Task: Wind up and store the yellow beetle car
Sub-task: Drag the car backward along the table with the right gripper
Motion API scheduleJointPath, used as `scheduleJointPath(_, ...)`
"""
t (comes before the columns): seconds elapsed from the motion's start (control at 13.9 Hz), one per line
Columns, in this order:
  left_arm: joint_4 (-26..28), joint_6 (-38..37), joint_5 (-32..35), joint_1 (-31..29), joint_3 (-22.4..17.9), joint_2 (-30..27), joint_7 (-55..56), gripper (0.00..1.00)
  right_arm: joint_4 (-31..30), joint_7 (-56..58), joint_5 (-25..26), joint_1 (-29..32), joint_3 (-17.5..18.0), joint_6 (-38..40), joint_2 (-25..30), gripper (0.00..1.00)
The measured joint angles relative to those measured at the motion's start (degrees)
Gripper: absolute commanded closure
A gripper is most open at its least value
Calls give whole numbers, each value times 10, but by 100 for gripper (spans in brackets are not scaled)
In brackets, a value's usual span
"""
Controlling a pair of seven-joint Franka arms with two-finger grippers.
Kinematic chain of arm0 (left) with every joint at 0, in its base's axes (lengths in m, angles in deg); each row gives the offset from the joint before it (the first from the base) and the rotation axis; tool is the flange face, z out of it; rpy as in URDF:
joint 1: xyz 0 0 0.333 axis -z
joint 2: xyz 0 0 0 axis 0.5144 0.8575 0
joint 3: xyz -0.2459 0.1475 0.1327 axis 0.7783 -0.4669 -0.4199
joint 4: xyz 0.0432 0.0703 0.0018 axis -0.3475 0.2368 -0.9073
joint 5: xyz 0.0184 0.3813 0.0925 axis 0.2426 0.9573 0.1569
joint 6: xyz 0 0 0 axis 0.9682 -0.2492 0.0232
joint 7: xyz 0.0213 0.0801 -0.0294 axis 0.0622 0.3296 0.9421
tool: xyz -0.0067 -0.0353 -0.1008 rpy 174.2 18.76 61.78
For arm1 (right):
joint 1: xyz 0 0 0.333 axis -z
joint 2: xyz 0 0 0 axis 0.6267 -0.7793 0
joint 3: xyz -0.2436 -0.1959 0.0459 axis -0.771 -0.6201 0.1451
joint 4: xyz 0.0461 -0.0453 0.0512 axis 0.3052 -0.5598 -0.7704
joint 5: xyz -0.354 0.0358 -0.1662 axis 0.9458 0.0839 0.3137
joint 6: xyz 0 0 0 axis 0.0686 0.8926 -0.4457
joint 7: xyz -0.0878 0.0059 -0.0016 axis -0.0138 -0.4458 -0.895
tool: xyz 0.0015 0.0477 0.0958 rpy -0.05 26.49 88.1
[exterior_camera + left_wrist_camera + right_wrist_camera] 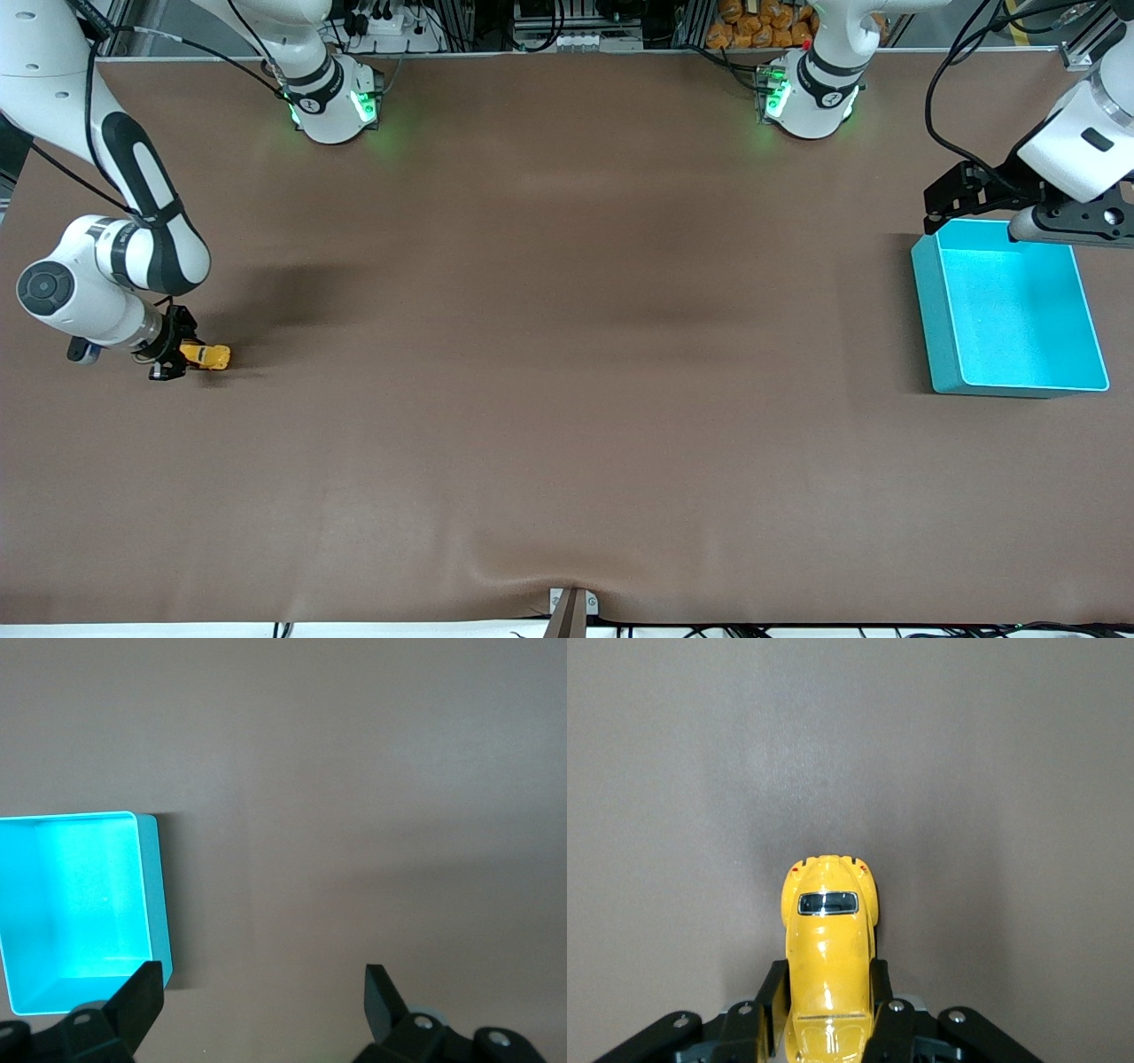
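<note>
Right end effector [182, 356] clamps the yellow car [207, 355] low at the tabletop's [549, 354] right-arm end. Left end effector [264, 997] waits, spread wide, beside the teal bin [930, 292].

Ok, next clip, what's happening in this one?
The right pincer is shut on the yellow car, gripping its sides low over the table at the right arm's end. The teal bin sits at the left arm's end and has nothing visible in it, so the car is not yet stored. The left arm waits, its pincer open over the table beside the bin.
</note>
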Motion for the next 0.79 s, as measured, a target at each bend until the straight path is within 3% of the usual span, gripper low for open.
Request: scheduleJointPath(0.79, 0, 0, 0, -2, -1, 0, 0, 0, 33, 77, 1, 56, 0, -6, -22, 68)
